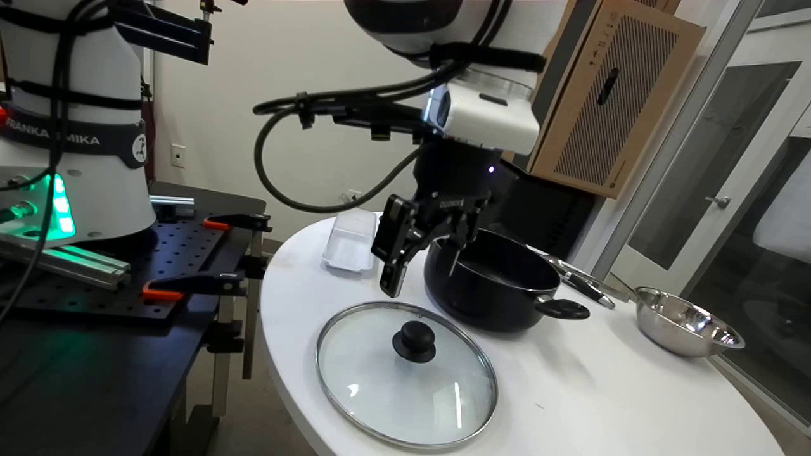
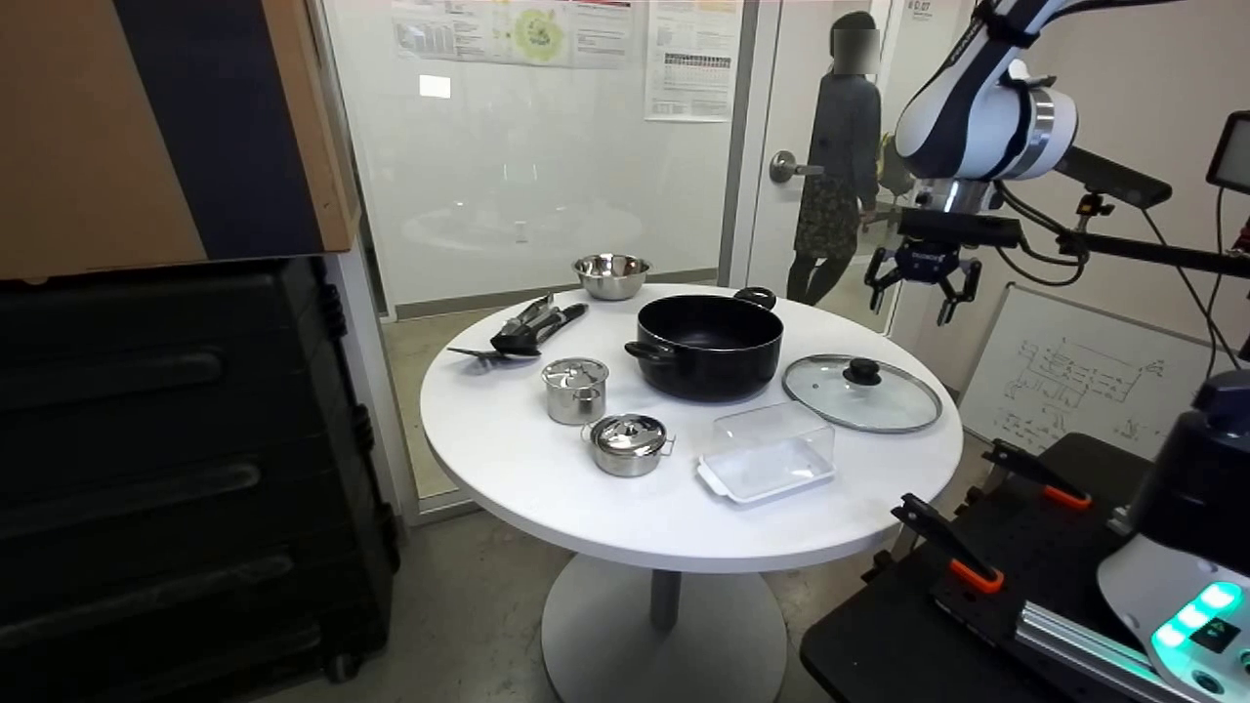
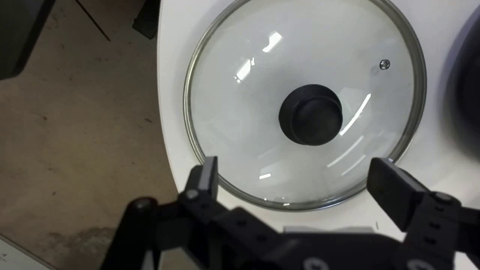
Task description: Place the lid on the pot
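Desk point(image 1: 627, 392): bright white, evenly lit, a soft grey shadow beside the pot point(image 1: 491, 291)
Glass lid point(image 3: 255, 120): fairly sharp in the wrist view, crossed by white glare streaks
Steel bowl point(image 1: 684, 323): hard, bright highlights
Robot base point(image 1: 104, 202): green lamps point(image 1: 61, 204) glowing, their colour spilling onto the metal rail point(image 1: 82, 263) in an exterior view
Tool point(image 3: 294, 161): dark, out of focus in the wrist view
Floor point(image 3: 93, 131): dim brown there
Person's face point(image 2: 855, 52): masked by a blurred square
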Controlling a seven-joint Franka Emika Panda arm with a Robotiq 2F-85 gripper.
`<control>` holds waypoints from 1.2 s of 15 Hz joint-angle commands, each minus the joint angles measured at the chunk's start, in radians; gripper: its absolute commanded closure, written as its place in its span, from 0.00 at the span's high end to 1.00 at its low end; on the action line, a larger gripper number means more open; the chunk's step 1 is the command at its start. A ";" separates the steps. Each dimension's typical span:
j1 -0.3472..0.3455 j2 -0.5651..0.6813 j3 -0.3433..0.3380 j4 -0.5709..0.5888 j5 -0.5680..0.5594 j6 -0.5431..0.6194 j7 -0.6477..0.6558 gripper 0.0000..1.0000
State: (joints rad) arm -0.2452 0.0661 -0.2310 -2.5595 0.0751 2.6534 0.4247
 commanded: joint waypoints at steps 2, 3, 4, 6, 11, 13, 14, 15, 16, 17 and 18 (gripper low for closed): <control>0.043 0.122 -0.006 0.026 0.021 0.115 0.134 1.00; 0.056 0.139 -0.008 0.028 0.025 0.132 0.155 1.00; 0.067 0.155 -0.010 0.034 0.029 0.143 0.171 1.00; 0.087 0.172 -0.002 0.028 0.055 0.174 0.197 1.00; 0.111 0.207 0.026 0.038 0.166 0.240 0.201 1.00; 0.120 0.222 0.023 0.049 0.190 0.256 0.208 1.00; 0.122 0.229 0.022 0.052 0.199 0.261 0.207 1.00; 0.129 0.238 0.012 0.056 0.196 0.264 0.214 1.00; 0.129 0.244 0.011 0.059 0.201 0.264 0.214 1.00; 0.131 0.251 0.006 0.062 0.200 0.263 0.220 1.00; 0.133 0.258 0.001 0.064 0.197 0.264 0.225 1.00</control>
State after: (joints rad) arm -0.1327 0.2874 -0.2118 -2.5154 0.2493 2.8923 0.6288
